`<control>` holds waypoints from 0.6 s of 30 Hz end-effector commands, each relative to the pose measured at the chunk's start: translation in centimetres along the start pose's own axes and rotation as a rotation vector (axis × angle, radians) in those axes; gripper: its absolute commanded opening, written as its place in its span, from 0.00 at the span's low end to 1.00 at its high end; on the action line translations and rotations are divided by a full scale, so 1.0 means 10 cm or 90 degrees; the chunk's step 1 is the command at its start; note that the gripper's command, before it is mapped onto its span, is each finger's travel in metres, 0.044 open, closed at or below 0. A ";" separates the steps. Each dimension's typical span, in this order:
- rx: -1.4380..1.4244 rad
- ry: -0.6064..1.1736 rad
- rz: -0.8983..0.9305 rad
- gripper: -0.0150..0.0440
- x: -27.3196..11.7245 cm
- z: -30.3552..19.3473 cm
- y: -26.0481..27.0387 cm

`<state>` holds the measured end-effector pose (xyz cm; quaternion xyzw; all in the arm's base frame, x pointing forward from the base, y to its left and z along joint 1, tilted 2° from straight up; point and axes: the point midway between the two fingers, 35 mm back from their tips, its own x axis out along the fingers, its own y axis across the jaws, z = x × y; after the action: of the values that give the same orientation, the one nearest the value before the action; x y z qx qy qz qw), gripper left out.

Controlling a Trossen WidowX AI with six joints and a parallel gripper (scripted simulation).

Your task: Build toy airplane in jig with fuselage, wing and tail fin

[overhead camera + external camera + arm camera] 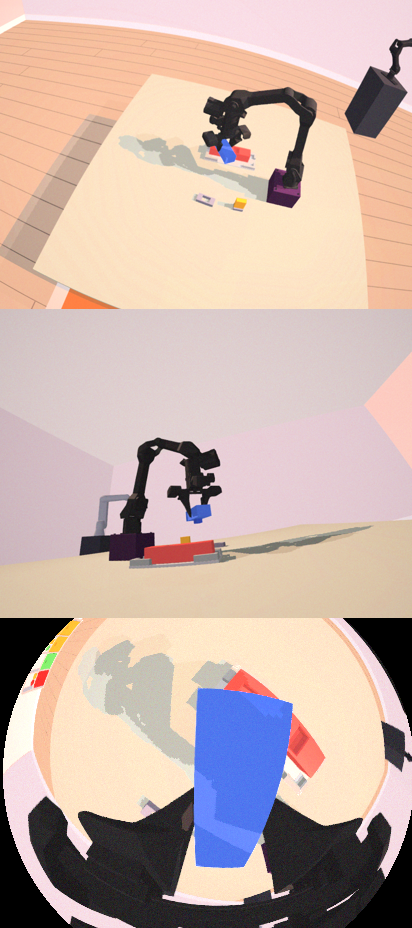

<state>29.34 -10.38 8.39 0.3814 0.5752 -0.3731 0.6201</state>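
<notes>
My gripper (226, 146) (197, 510) (235, 795) is shut on the blue wing (227, 155) (201, 511) (240, 753), one finger on each long side. The wing's tab points down. The wing hangs above the red fuselage (242, 153) (176, 553) (312, 753), with a gap in the exterior view, and crosses it in the top view. The fuselage lies in the grey cradle (206, 557) and looks flat. A socket shows near one end in the wrist view; the wing hides part of the fuselage. The yellow tail fin (240, 202) (185, 539) stands upright in a small holder.
An empty pale purple holder (198, 200) (219, 544) lies beside the tail fin's holder. My arm's purple base block (282, 196) (131, 546) stands to the right of the cradle in the top view. A dark pedestal (376, 103) with another arm stands off the table.
</notes>
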 end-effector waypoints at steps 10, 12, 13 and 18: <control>0.132 -0.002 0.001 0.25 0.06 0.19 -0.36; 0.152 -0.003 0.000 0.25 0.07 0.22 -0.42; 0.162 -0.003 0.000 0.25 0.08 0.23 -0.45; 0.213 -0.003 0.000 0.25 0.11 0.28 -0.60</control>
<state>25.94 -14.82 7.36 0.4605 0.5181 -0.4510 0.5622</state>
